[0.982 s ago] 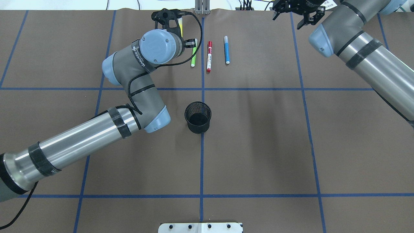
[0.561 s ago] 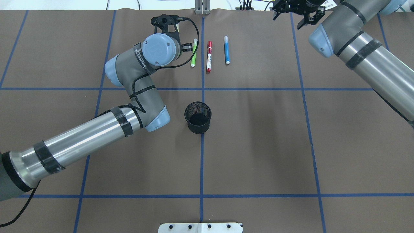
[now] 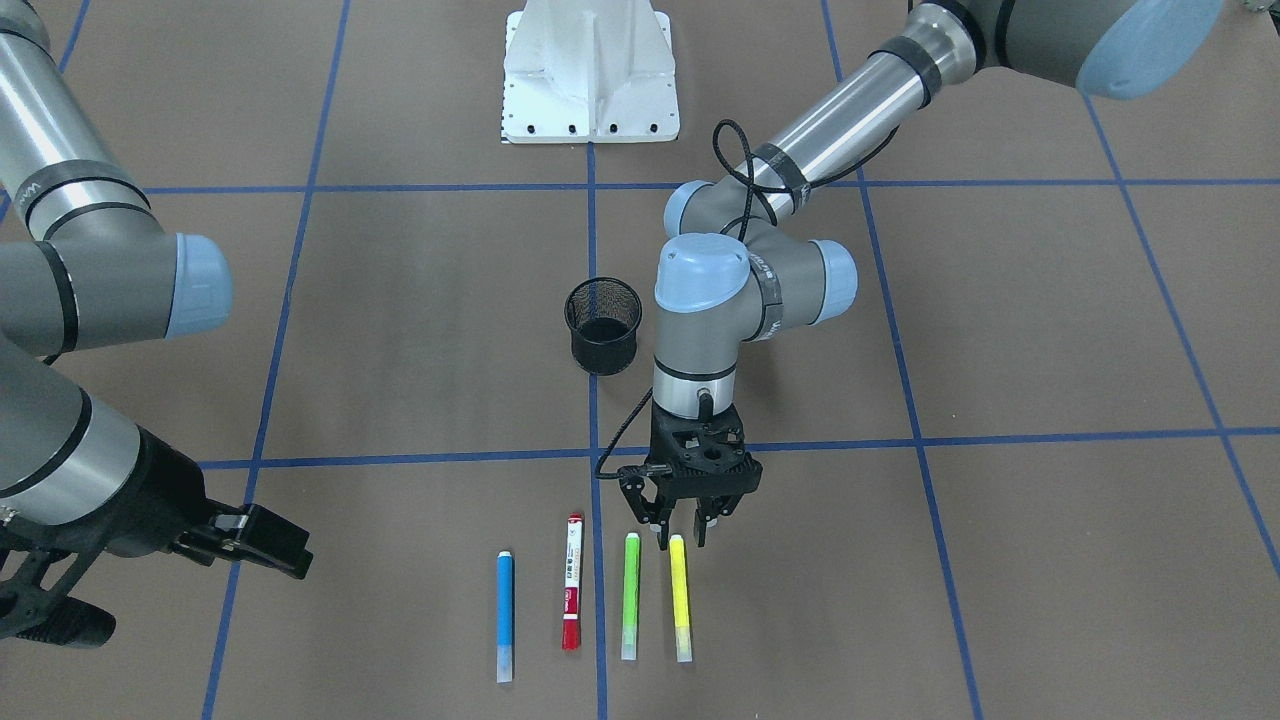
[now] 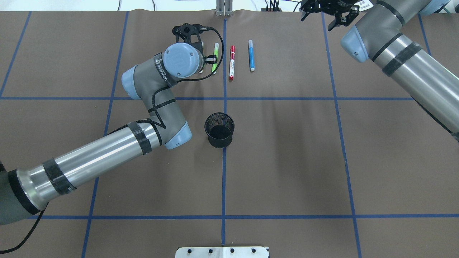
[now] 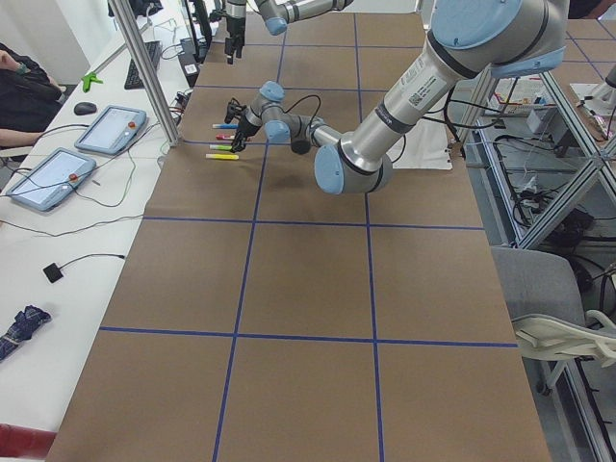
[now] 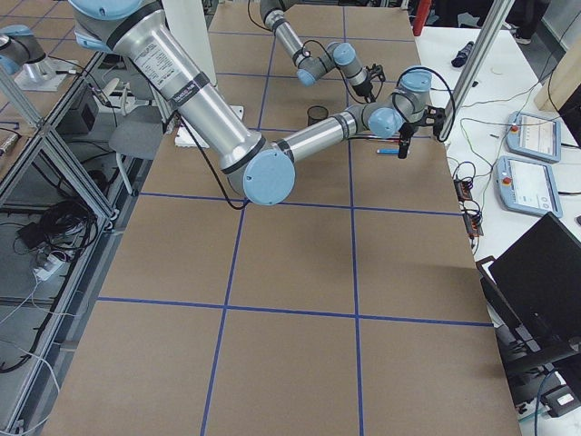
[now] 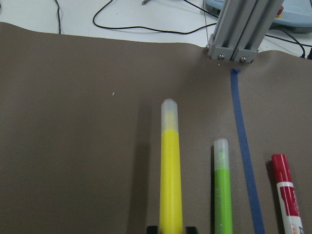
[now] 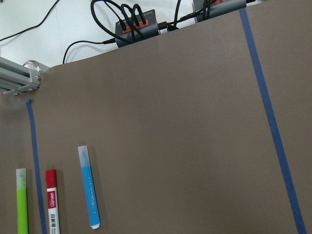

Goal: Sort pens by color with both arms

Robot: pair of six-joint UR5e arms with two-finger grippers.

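Four pens lie side by side at the table's far edge: blue [image 3: 505, 615], red with a white label [image 3: 572, 590], green [image 3: 630, 595] and yellow [image 3: 680, 598]. My left gripper [image 3: 680, 535] points down over the yellow pen's robot-side end. It is open, one fingertip on each side, as the left wrist view shows with the yellow pen [image 7: 170, 170] between them. In the overhead view my left wrist hides most of the yellow pen. My right gripper [image 4: 320, 16] hangs open and holds nothing at the far right edge, apart from the blue pen [image 8: 89, 187].
A black mesh cup [image 4: 219, 129] stands on the centre line, nearer the robot than the pens. An aluminium post [image 7: 239, 29] rises at the far edge behind them. Cables and tablets lie on the white bench beyond. The white base mount [image 3: 590, 70] is at the robot's side.
My left gripper has lowered the yellow pen toward the table and now straddles its near end. The right arm has barely moved. The other three pens lie where they were.
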